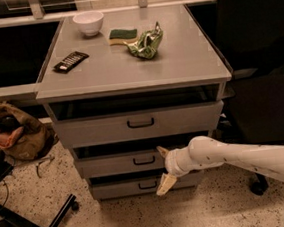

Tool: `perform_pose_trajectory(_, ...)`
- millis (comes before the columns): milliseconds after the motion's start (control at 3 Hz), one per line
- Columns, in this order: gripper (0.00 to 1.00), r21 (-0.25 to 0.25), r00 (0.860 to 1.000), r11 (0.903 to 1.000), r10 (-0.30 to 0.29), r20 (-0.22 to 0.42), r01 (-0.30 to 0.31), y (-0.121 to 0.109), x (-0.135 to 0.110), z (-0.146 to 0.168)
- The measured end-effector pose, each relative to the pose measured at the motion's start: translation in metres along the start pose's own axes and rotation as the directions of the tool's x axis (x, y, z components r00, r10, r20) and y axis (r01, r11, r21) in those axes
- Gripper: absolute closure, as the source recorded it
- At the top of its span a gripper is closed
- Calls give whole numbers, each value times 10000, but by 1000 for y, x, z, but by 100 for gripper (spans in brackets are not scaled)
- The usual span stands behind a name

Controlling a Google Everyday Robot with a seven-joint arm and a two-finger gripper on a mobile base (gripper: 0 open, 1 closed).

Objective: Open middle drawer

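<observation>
The grey flat-fronted middle drawer (117,164), second of three beneath a grey table (128,71), sits with its small black bar handle (144,160) not yet grasped as the robot's white arm (236,156) reaches in from the right. The cream two-finger gripper (162,168) hovers just right of the handle, fingers spread one above the other. A clean pull likely means sliding left until the fingers bracket the bar, closing, then drawing straight outward. On the table rest a white bowl (88,22), a green sponge (123,35), a crumpled green bag (146,42) and a black remote (70,61).
</observation>
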State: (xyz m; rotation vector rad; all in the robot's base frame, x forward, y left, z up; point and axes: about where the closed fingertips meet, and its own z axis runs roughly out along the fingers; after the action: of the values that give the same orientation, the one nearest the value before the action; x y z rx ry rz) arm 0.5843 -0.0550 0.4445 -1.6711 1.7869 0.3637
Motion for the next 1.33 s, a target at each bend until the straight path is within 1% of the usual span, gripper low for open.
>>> perform_pose_trajectory(333,0,306,9999,9995,37,-168,-32,-5,4,13)
perform_pose_trajectory(667,0,664,9984,9971,-343,-449,373,-14,-2,16)
perform_pose_trajectory(1000,0,799,9985,9963,-292,-471,329,-16,0,22)
perform_pose_trajectory(1333,0,798,9974,9954,-493,-528,535,-25,-5,24)
